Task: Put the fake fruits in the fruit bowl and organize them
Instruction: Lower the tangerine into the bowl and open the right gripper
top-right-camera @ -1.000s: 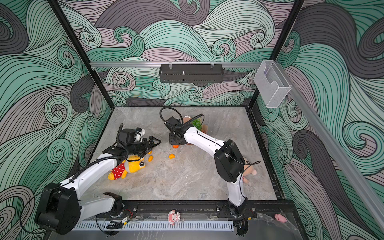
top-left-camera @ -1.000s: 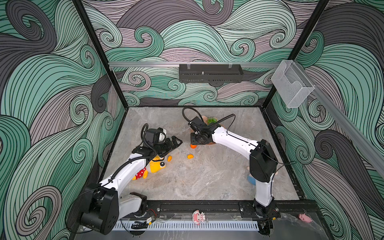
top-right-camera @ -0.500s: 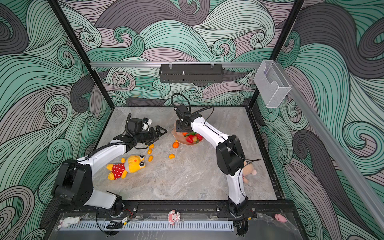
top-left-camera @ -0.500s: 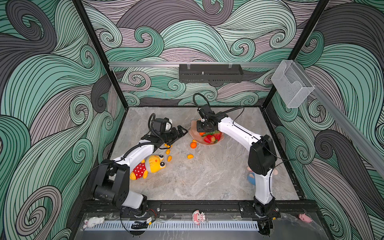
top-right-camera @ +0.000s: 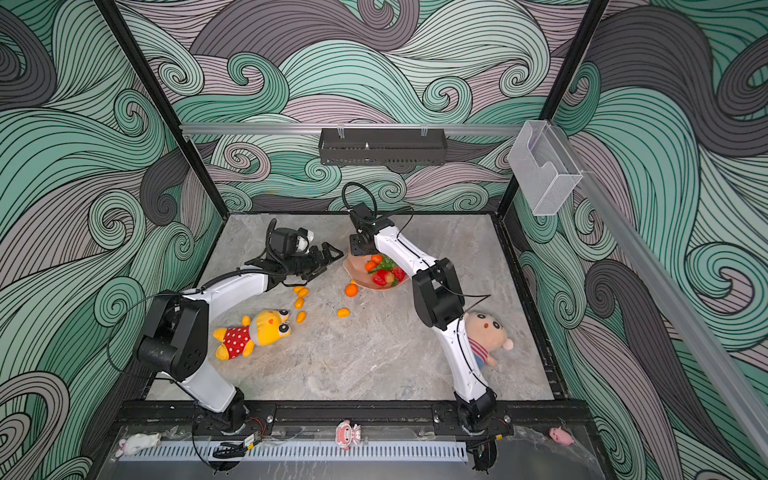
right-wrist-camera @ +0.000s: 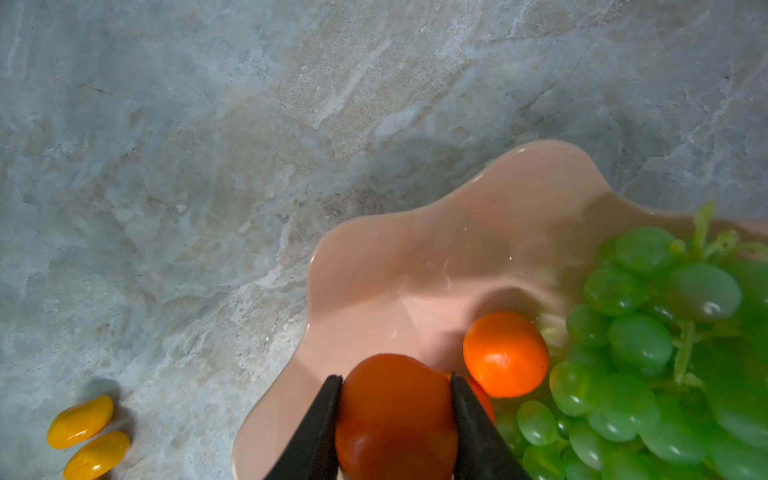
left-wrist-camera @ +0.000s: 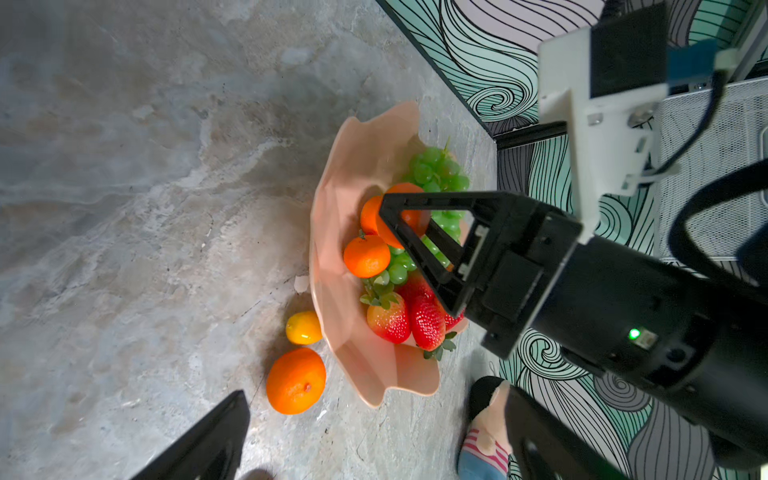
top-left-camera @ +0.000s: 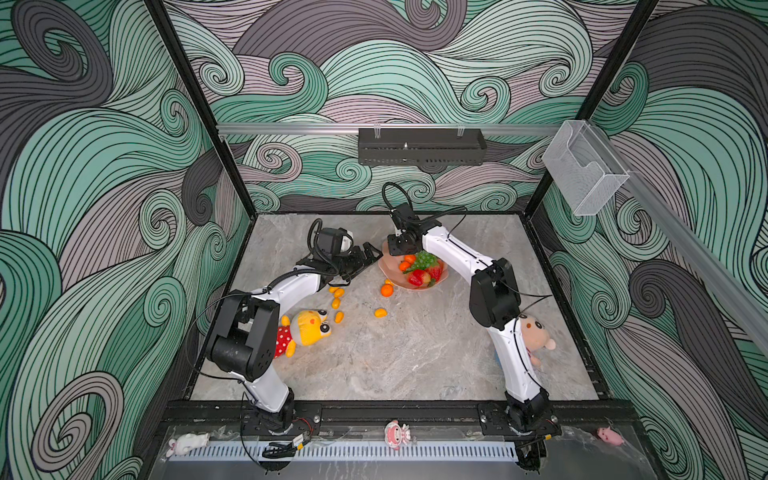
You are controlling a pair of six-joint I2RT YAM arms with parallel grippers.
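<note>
Loose kumquats (top-left-camera: 336,297): 4 on the table beside the left arm, near the yellow plush toy (top-left-camera: 309,328).
Left gripper (top-left-camera: 368,257): jaws spread wide, empty, just left of the bowl.
Table tangerine (left-wrist-camera: 296,381): against the bowl's outer rim, a small kumquat (left-wrist-camera: 304,328) beside it (yellower).
Right gripper (right-wrist-camera: 395,377): clamped on the held tangerine (right-wrist-camera: 395,419), over the bowl's edge.
Fruit bowl (left-wrist-camera: 336,199): far middle of the table; holds the grape bunch (right-wrist-camera: 648,332), strawberries (left-wrist-camera: 399,320) and 2 loose tangerines (right-wrist-camera: 505,353).

peach scalloped bowl (top-left-camera: 389,266) with fruits (top-left-camera: 417,277), tangerine (top-left-camera: 387,290) and kumquats (top-left-camera: 337,293) outside
</note>
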